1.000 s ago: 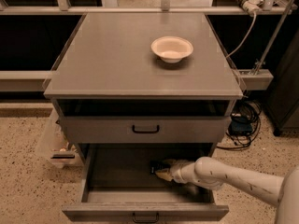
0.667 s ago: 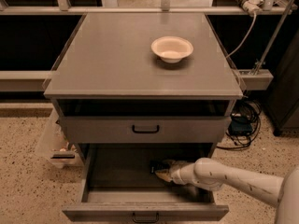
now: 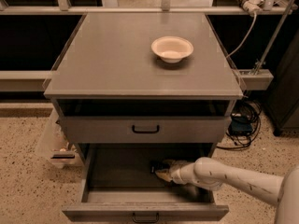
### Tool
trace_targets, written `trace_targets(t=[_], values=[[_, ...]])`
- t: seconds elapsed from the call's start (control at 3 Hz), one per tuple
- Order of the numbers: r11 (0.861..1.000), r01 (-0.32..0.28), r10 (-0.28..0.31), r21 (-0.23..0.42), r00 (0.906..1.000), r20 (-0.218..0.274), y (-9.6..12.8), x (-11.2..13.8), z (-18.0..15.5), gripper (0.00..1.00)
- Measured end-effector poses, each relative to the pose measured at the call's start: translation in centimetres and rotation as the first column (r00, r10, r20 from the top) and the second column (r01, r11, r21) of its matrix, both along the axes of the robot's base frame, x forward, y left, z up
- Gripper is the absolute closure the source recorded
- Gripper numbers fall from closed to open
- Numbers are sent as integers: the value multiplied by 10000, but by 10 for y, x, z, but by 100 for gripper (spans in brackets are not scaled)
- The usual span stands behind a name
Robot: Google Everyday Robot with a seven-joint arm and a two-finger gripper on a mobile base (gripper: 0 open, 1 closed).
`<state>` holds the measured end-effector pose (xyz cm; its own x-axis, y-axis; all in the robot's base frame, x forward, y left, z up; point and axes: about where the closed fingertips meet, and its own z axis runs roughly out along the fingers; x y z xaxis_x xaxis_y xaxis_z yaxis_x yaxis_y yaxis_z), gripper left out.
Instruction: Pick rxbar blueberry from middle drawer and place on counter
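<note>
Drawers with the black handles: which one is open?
The lower one, the middle drawer, is pulled out, and the gripper reaches inside it toward its back. The upper drawer just above it is shut.

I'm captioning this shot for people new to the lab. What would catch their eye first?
First, the pale robot arm coming in from the lower right into the open middle drawer, with its gripper low over the drawer floor, right beside a small dark packet. Next, the cream bowl stands out on the grey counter, toward its back right.
</note>
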<state>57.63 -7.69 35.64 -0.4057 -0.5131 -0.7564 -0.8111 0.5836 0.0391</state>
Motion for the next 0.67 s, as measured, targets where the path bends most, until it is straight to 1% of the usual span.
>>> trace_targets(t=[0.33,0.67], values=[[9995,311,-312,-23,9992,-253,-13,-17,32,100],[9930,1177,-1168,77,9904,-736,-39,-59,99,100]])
